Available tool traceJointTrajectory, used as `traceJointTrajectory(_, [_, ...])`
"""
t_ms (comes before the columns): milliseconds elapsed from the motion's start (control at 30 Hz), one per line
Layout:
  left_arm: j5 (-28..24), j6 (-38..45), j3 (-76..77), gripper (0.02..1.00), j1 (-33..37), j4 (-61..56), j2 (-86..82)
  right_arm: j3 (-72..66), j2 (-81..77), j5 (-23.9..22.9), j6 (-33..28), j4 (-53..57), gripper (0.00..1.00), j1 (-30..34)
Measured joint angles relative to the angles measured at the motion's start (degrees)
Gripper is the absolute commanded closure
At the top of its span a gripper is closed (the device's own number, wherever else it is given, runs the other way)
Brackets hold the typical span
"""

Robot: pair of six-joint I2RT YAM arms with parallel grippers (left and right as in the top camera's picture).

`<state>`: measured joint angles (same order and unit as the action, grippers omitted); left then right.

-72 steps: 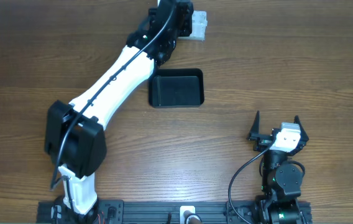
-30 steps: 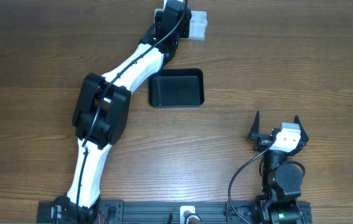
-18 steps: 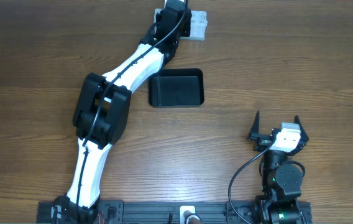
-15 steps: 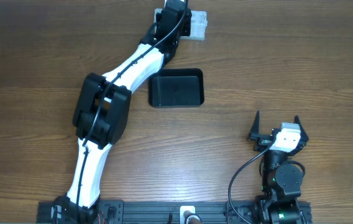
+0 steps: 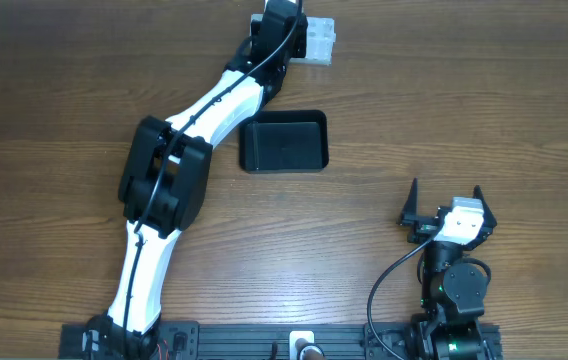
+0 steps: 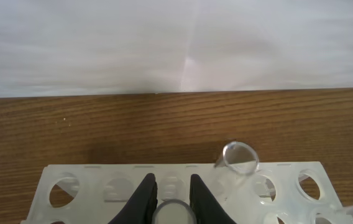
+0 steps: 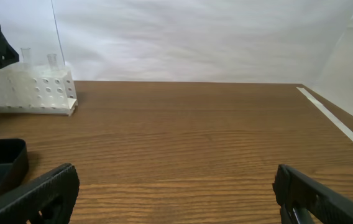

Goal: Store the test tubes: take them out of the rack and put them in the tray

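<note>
1. Judging from the black tray, which holds nothing, no tube is stored yet. At least two tubes stand in the white rack at the far side of the bench, so all the lifting and placing is left.
2. The left hand is down over the rack. Its fingers are drawn in on the rim of one tube and seem to grip it. A second tube stands nearby.
3. The right hand rests wide open and empty, well apart from the tray.
4. Since the earliest frame, the left arm's elbow has folded in toward the rack. Over the last second the left fingers have closed on the tube, and the right arm has not stirred.
</note>
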<state>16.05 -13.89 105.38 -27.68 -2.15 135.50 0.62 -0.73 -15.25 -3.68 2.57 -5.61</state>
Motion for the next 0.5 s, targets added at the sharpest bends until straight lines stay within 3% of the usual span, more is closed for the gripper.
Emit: traceJointTrajectory(500, [0.0, 0.1, 0.1, 0.932, 0.0, 0.2, 0.0, 0.0, 0.0, 0.0, 0.0, 0.0, 0.007, 0.0])
